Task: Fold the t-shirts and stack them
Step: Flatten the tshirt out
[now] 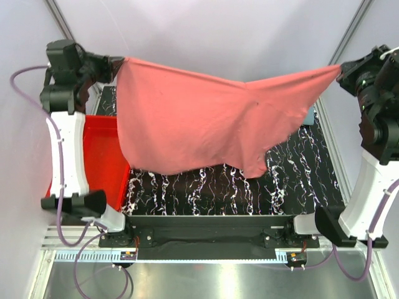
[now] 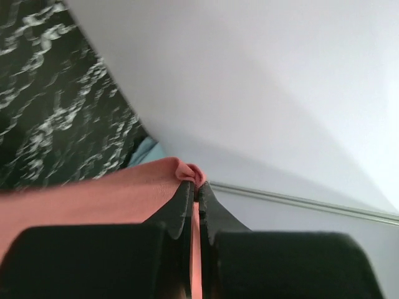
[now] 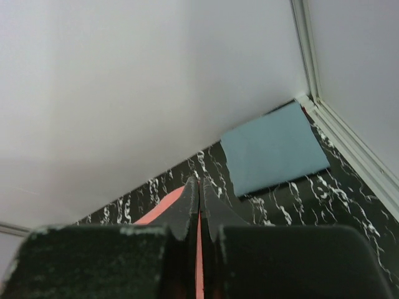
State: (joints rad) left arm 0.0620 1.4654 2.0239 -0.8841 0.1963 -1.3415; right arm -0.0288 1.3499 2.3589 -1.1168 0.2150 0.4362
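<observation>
- My left gripper [image 2: 197, 187] is clenched on one bunched corner of the salmon-pink shirt [image 1: 199, 124]. My right gripper [image 3: 199, 187] is clenched on the opposite corner.
- I hold both corners high and well apart, so the cloth hangs stretched between my arms over the desk [image 1: 299, 180]. I judge this opens it out for laying flat and folding.
- The grey-blue shirt [image 3: 274, 149] lies folded flat at the desk's far right corner, out of the way and a likely base for the stack.
- The red tray [image 1: 100, 156] sits at the left, partly behind the hanging cloth.
</observation>
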